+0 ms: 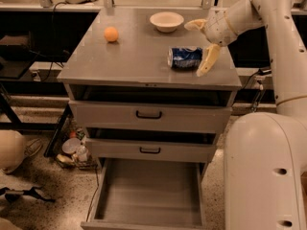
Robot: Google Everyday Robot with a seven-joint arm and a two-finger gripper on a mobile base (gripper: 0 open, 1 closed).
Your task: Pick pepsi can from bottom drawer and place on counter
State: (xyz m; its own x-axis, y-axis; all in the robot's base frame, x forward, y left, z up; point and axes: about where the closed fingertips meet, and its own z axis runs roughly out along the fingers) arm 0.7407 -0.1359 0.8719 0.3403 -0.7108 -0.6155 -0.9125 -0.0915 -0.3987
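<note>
The pepsi can lies on its side on the counter, near the right front part of it. My gripper is open just right of the can, one finger pointing down beside the can's end, the other finger raised behind it. The can is free of the fingers. The bottom drawer is pulled out below, its grey floor bare.
An orange ball sits on the counter's left part. A white bowl stands at the back. Two shallower drawers with black handles are slightly open. Part of my white arm is right of the cabinet. Clutter lies on the floor at left.
</note>
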